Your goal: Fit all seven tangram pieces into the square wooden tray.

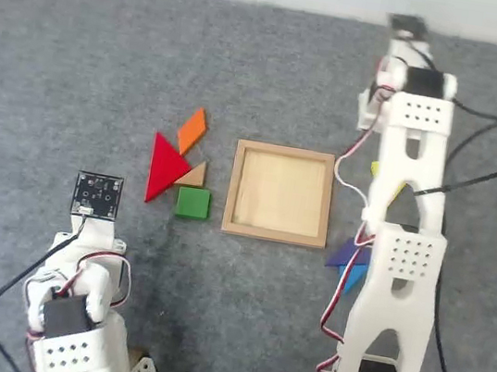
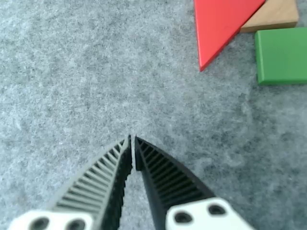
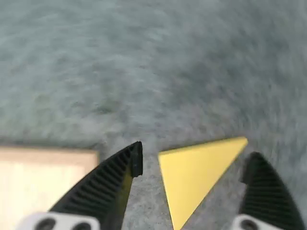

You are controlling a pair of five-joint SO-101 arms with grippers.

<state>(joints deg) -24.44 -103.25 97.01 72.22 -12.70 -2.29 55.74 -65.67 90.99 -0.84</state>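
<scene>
The square wooden tray (image 1: 274, 235) lies mid-table with nothing in it; one corner of it shows in the right wrist view (image 3: 43, 165). To its left lie an orange parallelogram (image 1: 192, 130), a red triangle (image 1: 165, 166), a small tan triangle (image 1: 194, 176) and a green square (image 1: 194, 202). My left gripper (image 2: 133, 140) is shut and empty over bare carpet, short of the red triangle (image 2: 220, 24) and green square (image 2: 282, 55). My right gripper (image 3: 195, 163) is open, one finger on each side of a yellow triangle (image 3: 196, 167) just right of the tray.
Purple (image 1: 347, 254) and blue (image 1: 352, 275) pieces lie right of the tray, partly hidden under the right arm (image 1: 402, 256), which stretches along that side. Grey carpet covers the table. The left arm's base (image 1: 77, 329) sits at the front left.
</scene>
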